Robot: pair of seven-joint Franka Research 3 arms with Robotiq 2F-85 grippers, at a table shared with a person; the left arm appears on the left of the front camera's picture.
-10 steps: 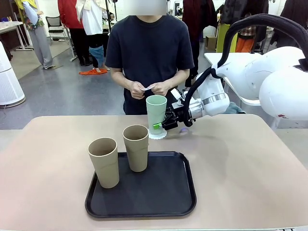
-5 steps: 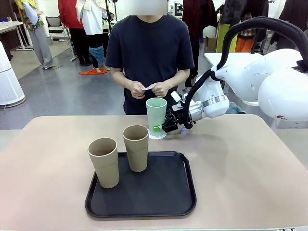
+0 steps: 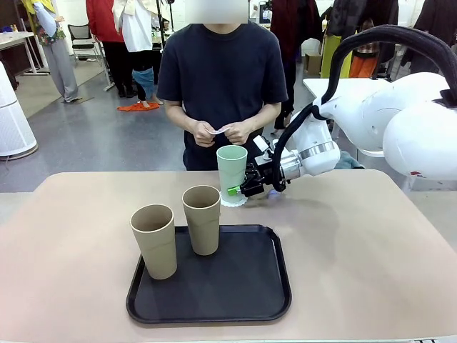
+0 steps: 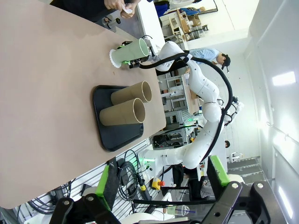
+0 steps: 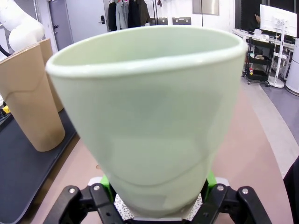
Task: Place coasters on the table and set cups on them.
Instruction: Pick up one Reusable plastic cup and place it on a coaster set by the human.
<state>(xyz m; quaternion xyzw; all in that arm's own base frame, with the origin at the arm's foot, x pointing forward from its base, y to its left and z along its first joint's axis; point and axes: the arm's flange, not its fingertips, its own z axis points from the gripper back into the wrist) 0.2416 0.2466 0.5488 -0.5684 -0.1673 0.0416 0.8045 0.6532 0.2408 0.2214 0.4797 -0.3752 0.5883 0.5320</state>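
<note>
The table (image 3: pixel 371 250) carries a tray (image 3: pixel 250 286) holding two tan cups (image 3: pixel 154 239). Beyond it the green cup (image 3: pixel 231 170) stands upright on a coaster (image 3: pixel 235 203). The right fingers (image 3: pixel 233 189) flank its base; whether they are gripping it, I cannot tell. The left fingers (image 4: pixel 106 179) stand apart, empty. This looks like the set-down step. Next comes letting go and backing off level, without tipping the cup.

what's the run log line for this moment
green cup: upright on coaster | right gripper: around cup base, grip unclear | left gripper: open, empty | brown cups: on tray
</note>
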